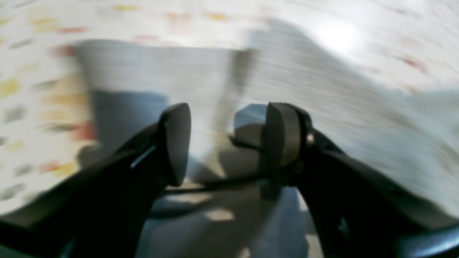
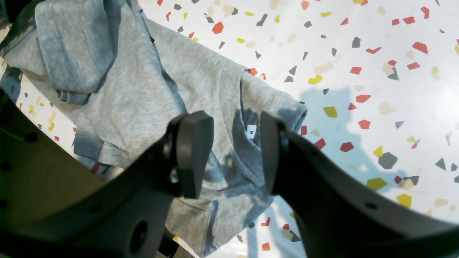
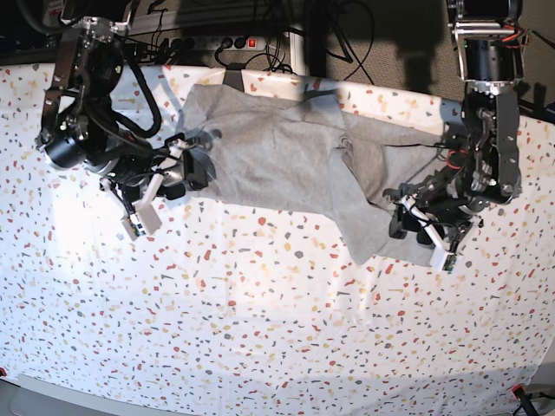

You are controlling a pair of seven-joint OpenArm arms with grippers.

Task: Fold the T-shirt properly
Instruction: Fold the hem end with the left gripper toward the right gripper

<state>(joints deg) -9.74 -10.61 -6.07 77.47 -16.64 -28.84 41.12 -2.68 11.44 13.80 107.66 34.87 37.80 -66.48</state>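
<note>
The heather-grey T-shirt (image 3: pixel 286 147) lies rumpled, plain side up, across the back middle of the table. No lettering shows on the cloth itself. My right gripper (image 2: pixel 233 154) is open and empty. It hovers just above the collar, where a small white "M" label (image 2: pixel 252 132) shows; in the base view it (image 3: pixel 189 167) is at the shirt's left end. My left gripper (image 1: pixel 229 139) is open, its jaws wide apart, with blurred grey cloth (image 1: pixel 322 96) beyond it. In the base view it (image 3: pixel 406 224) is at the shirt's lower right edge. A bunched sleeve (image 2: pixel 71 43) lies folded over.
The table (image 3: pixel 260 329) is covered in white cloth with coloured terrazzo specks. Cables and a power strip (image 3: pixel 234 41) hang behind the back edge. In the right wrist view the table's edge (image 2: pixel 53 125) runs close beside the shirt.
</note>
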